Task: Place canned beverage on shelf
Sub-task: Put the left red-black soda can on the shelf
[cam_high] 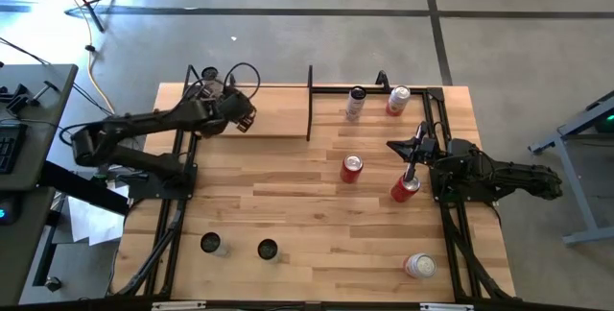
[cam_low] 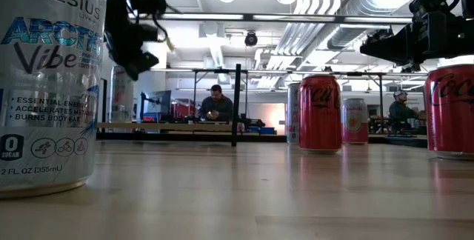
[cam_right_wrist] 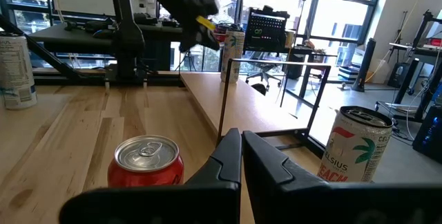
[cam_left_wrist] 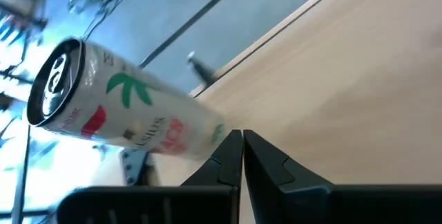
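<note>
Two cans (cam_high: 238, 247) stand at the table's (cam_high: 288, 215) near left edge, red cans (cam_high: 352, 168) at centre and right, two more (cam_high: 376, 102) at the far right by a black frame (cam_high: 436, 119); people sit at desks in the room behind. The left gripper (cam_high: 242, 119), fingers pressed together, hovers above the shelf (cam_high: 251, 124) at far left, where a white can (cam_left_wrist: 124, 110) stands at its end. The right gripper (cam_high: 411, 150), also closed and empty, stretches low over the right side by a red can (cam_high: 405, 188).

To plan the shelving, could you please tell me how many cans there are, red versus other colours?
Red cans: 2
Other cans: 6
Total: 8
</note>
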{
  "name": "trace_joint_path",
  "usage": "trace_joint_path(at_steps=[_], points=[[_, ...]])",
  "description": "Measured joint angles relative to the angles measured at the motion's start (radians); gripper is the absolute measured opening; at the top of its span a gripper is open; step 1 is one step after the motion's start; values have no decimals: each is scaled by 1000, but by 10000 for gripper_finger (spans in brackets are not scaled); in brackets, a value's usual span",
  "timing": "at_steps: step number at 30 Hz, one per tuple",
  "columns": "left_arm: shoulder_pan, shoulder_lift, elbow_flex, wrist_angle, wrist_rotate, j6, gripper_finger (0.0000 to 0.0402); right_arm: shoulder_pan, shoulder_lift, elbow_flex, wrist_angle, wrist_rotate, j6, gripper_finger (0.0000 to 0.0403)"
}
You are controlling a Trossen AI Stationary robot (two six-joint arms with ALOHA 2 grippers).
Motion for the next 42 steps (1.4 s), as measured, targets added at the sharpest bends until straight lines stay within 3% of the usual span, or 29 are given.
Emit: trace_joint_path(at_steps=[12,14,17,21,26,33,42], points=[[-375,-92,-1,108,3,-55,5,0,0,0,0,0,0,0],[-427,-91,-29,227,22,-30,5,0,0,0,0,0,0,0],[-479,-95,-126,444,132,51,5,0,0,0,0,0,0,0],[-522,-96,-247,722,317,147,5,0,0,0,0,0,0,0],[-552,-96,-359,972,451,213,5,-2,0,0,4,11,-41,0],[-552,-96,-447,1118,529,217,5,-3,0,0,7,36,-206,0],[-551,-140,-462,1155,613,237,5,-3,0,-1,121,-12,-100,0]])
